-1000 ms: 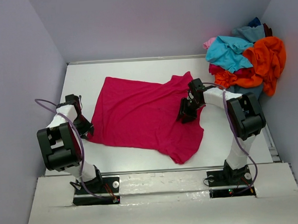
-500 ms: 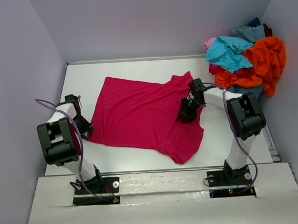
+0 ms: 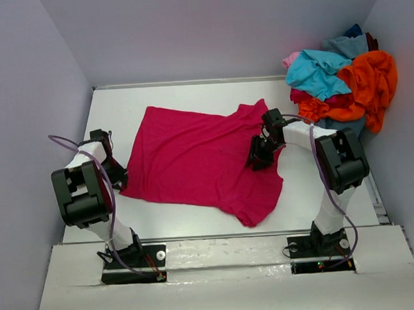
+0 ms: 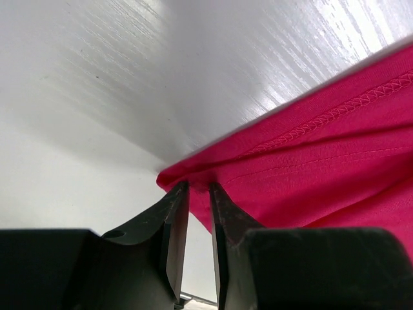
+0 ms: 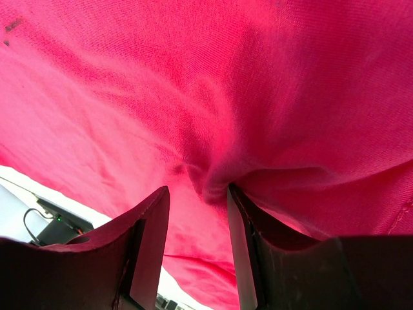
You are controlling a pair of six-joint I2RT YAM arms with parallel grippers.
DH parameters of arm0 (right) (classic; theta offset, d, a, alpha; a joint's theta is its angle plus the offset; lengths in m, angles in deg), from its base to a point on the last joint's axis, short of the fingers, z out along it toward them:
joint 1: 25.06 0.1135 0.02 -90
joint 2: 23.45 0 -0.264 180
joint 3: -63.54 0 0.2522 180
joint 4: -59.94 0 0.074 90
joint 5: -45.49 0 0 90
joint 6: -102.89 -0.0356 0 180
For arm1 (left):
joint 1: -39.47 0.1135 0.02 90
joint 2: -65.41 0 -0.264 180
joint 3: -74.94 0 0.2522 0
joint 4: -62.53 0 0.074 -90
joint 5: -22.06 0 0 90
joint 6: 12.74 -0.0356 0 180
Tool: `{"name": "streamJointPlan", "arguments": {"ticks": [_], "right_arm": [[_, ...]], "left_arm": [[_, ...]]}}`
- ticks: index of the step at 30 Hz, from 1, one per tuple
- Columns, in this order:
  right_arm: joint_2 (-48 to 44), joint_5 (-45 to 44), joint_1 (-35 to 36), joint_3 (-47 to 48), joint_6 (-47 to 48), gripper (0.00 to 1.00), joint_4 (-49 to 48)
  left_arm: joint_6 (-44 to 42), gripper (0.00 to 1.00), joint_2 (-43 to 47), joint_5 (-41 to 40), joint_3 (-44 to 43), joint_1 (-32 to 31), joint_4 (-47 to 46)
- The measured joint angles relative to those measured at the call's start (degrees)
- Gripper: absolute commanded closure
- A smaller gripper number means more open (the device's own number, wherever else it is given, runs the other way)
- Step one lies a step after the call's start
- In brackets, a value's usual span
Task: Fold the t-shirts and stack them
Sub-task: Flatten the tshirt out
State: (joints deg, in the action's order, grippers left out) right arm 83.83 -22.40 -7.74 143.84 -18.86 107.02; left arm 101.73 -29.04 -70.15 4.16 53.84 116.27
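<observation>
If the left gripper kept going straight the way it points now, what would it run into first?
The left gripper would meet the corner of the crimson-magenta cotton t-shirt first; that hemmed corner already sits at the tips of its narrowly parted jaws. Right under it lies the white table, though depth is hard to judge.

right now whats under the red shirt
Only the white table shows around the red shirt, which lies flat on it. Anything beneath the cloth is covered and cannot be seen.

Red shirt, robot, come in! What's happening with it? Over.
Left gripper closing on the red shirt at its corner. Right gripper pinching a fold of it. Shirt spread on table, unfolded. Nothing in the way.
</observation>
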Motion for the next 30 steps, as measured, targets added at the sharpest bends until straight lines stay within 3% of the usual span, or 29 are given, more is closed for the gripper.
{"name": "streamJointPlan", "arguments": {"ticks": [7,18,30], "right_arm": [[0.00,0.00,0.00,0.00,0.00,0.52,0.00],[-0.07,0.24,-0.11,-0.26,-0.02,0.52,-0.35],[-0.04,0.79,-0.11,-0.39,-0.02,0.52,-0.55]], "left_arm": [[0.00,0.70,-0.22,0.22,0.55,0.00,-0.42],[-0.02,0.94,-0.20,0.83,1.70,0.00,-0.92],[0.28,0.94,0.61,0.63,1.95,0.00,-0.68]]}}
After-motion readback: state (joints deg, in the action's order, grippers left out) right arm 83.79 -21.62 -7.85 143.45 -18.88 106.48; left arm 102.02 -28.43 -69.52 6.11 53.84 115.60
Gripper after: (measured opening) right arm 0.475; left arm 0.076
